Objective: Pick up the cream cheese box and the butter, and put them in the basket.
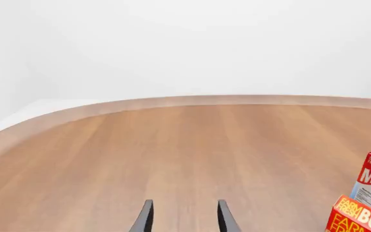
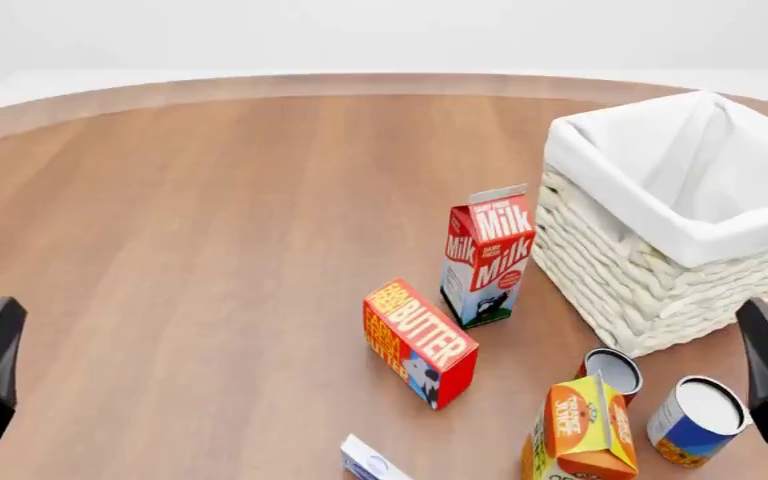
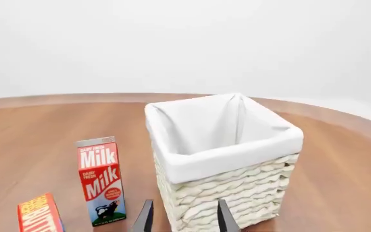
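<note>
Meanwhile both sets of jaws stand apart and empty, the butter (image 2: 419, 342) lies on the desk (image 2: 197, 250) beside the milk carton (image 2: 487, 258), near the basket (image 2: 684, 215).

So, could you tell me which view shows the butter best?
The front view: the whole butter box lies on the table, lettering readable. Both wrist views catch only a cropped corner at the frame edge.

Basket (image 2: 704, 240) at right. Milk carton (image 2: 488, 258) centre, butter (image 2: 419, 342) below it. Cream cheese box (image 2: 371, 464) at bottom edge.
</note>
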{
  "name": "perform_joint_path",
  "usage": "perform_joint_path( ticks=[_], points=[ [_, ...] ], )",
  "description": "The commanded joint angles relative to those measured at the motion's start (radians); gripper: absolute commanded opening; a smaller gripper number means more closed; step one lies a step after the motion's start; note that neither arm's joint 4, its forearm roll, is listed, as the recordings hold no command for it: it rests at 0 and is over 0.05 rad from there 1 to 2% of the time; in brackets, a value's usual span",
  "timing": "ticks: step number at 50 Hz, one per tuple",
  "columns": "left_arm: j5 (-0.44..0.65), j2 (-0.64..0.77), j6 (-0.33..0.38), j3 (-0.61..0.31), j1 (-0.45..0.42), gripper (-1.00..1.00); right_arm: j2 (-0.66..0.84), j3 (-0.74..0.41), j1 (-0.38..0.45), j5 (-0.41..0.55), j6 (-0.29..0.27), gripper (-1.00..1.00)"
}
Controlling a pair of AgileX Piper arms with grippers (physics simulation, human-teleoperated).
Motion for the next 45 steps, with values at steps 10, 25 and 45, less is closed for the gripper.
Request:
perform_joint_path(
  ticks=[10,25,45],
  points=[
    [-0.001,0.005,0.0,-0.003,0.0,1.0,0.202,-0.112,0.12,-0.031,0.013,1.0],
    [-0.001,0.005,0.0,-0.003,0.0,1.0,0.477,-0.437,0.431,0.139,0.028,1.0],
    [-0.001,0.005,0.0,-0.003,0.0,1.0,0.762,-0.756,0.715,0.338,0.075,1.0]
  ],
)
